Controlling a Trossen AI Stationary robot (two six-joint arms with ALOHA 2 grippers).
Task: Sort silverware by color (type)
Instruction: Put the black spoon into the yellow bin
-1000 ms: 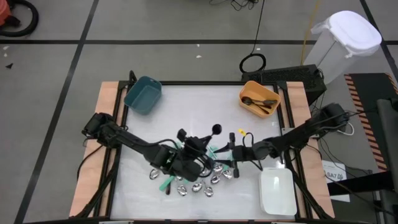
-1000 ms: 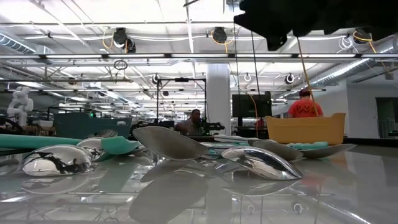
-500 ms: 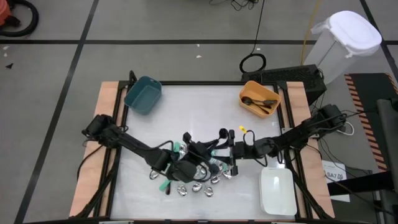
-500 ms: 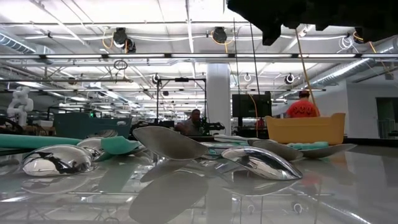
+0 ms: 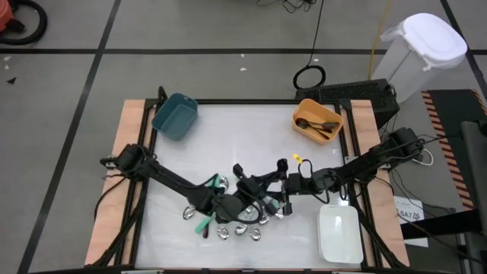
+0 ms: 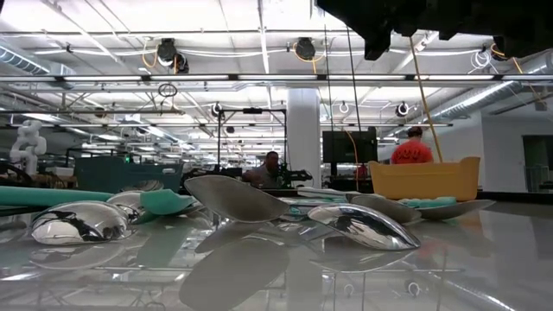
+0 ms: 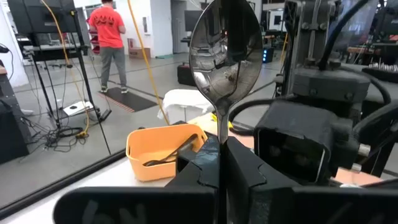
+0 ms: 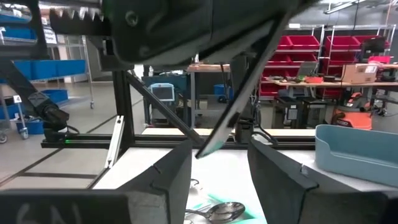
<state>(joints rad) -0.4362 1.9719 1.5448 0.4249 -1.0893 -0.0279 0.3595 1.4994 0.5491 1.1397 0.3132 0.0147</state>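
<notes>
My left gripper [image 5: 261, 181] [image 7: 221, 142] is above the middle of the table, shut on a dark spoon [image 7: 225, 53] whose bowl [image 5: 283, 162] points toward the right arm. My right gripper [image 5: 280, 192] [image 8: 221, 171] faces it, open. The spoon's free end [image 8: 214, 140] stands in the gap in front of the right fingers, and I cannot tell whether it touches them. The other silverware lies in a heap [image 5: 236, 227] near the table's near edge: shiny silver spoons [image 6: 363, 226] and teal-handled pieces [image 5: 204, 222]. My left gripper pinches the dark spoon's handle [image 7: 221, 127] between its two fingers. The fingers lie along the handle, and the bowl sticks out beyond the fingertips. The spoon is lifted clear of the table.
A teal bin [image 5: 175, 116] sits at the far left corner. An orange bin [image 5: 317, 120] [image 6: 423, 177] holding dark spoons sits at the far right, and a white bin [image 5: 338, 232] at the near right. People stand in the room behind the table.
My left gripper has carried the dark spoon toward the table's right edge, up to my right gripper, and has risen a little. The spoon's bowl now lies closer to the right arm. The heap on the table has stayed put.
</notes>
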